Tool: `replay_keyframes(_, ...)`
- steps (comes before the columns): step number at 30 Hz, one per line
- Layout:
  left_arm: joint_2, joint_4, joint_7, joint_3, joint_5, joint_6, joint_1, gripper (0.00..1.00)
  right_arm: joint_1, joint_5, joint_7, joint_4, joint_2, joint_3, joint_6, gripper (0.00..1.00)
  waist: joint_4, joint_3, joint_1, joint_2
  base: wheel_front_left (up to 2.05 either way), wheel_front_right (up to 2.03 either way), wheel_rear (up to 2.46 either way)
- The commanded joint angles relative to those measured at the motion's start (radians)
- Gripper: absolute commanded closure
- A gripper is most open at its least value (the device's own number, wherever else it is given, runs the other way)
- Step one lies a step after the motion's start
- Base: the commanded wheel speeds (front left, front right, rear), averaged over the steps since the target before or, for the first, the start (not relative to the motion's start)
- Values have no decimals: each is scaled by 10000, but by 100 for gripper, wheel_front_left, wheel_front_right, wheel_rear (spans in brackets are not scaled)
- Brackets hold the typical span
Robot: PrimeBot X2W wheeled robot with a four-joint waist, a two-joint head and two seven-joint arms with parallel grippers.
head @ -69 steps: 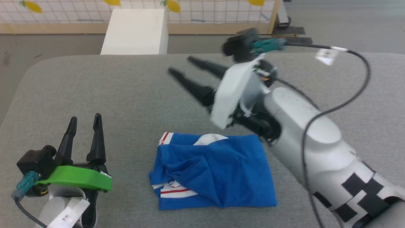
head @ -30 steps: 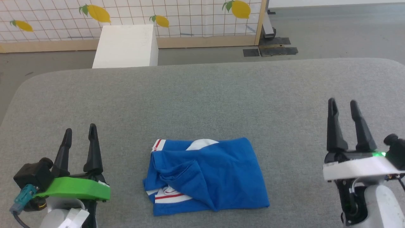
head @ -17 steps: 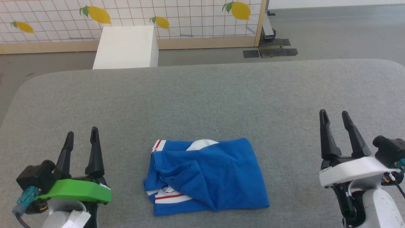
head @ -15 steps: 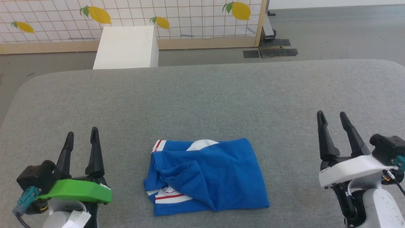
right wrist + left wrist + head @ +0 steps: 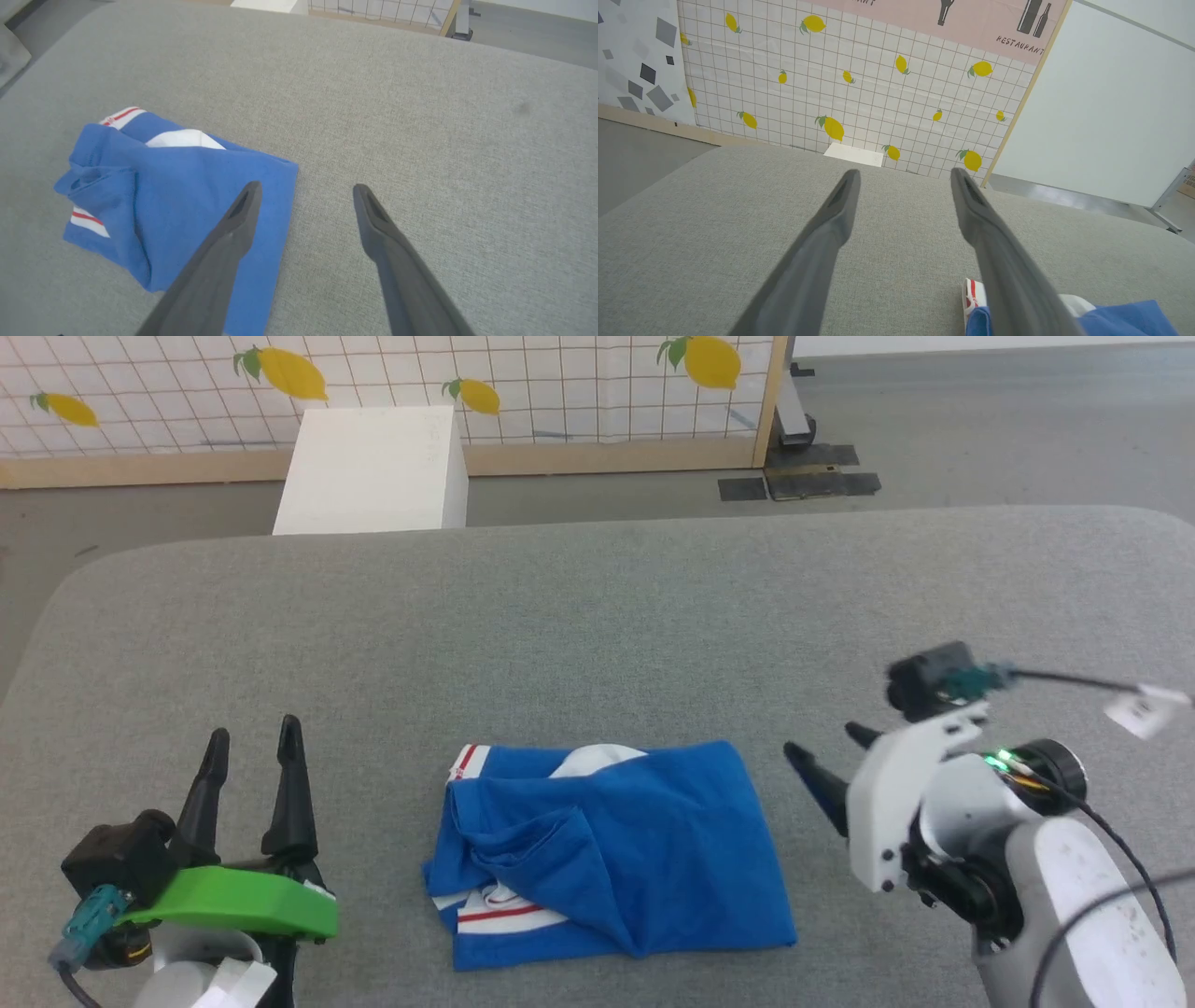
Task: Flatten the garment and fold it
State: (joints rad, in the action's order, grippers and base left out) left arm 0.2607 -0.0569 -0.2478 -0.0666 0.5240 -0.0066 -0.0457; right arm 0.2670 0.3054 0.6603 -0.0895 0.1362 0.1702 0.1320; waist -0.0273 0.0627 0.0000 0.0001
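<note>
The garment (image 5: pixel 607 854) is a royal-blue shirt lying folded into a rough rectangle near the front middle of the grey table (image 5: pixel 597 616). White bands with red stripes show at its left side and a white patch at its far edge. My left gripper (image 5: pixel 253 733) stands open well to its left, fingers pointing away from me. My right gripper (image 5: pixel 822 739) is open just off the garment's right edge, turned so its fingers point left towards it. The right wrist view has the gripper (image 5: pixel 306 186) above the garment's (image 5: pixel 177 186) right edge. In the left wrist view the open gripper (image 5: pixel 904 172) has the garment's corner (image 5: pixel 1125 319) at lower right.
A white box (image 5: pixel 373 471) stands on the floor beyond the table's far edge, before a lemon-patterned tile partition (image 5: pixel 560 383). Dark floor plates (image 5: pixel 798 483) lie at the partition's wooden post. A cable with a white tag (image 5: pixel 1134 709) trails from my right wrist.
My right arm has swung in and turned, so its fingers now point left at the garment's right edge instead of away from me. The left gripper has barely shifted; the garment lies as before.
</note>
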Motion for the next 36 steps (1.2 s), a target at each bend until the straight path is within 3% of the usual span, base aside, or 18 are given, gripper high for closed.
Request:
replay_keyframes(1,44,-10,27,-10,21,41,40,0,256,-150,620,18,-4,138,-13,0,31,93,0,-1,0,0,0)
replay_keyframes(4,38,5,42,-56,41,23,-37,0,553,-328,1964,-82,-61,522,-13,0,102,264,0,-1,0,0,0)
replay_keyframes(10,42,22,36,-109,63,-17,-245,0,912,-640,3321,-478,-205,1306,-13,0,244,663,0,-1,0,0,0)
replay_keyframes(22,-34,-91,-25,-235,47,-132,-664,0,1174,-1156,3151,-2224,-612,2139,-13,0,469,1259,0,-1,0,0,0)
replay_keyframes(30,-73,-324,-69,-232,70,-257,-856,0,1210,-836,3156,-3167,-778,2671,-13,0,508,1402,0,-1,0,0,0)
replay_keyframes(31,-78,-347,-74,-228,70,-268,-869,0,1232,-743,3154,-3231,-789,2671,-13,64,510,1408,0,-1,0,0,0)
replay_keyframes(32,-82,-361,-78,-223,72,-275,-877,0,1266,-733,3137,-3265,-794,2694,-13,77,508,1413,0,-1,0,0,0)
replay_keyframes(33,-87,-377,-82,-217,75,-285,-886,0,1294,-685,3149,-3310,-800,2722,-13,100,507,1420,0,-1,0,0,0)
replay_keyframes(36,-94,-415,-92,-203,67,-305,-900,0,1401,-569,3106,-3349,-807,2708,-13,100,502,1411,0,-1,0,0,0)
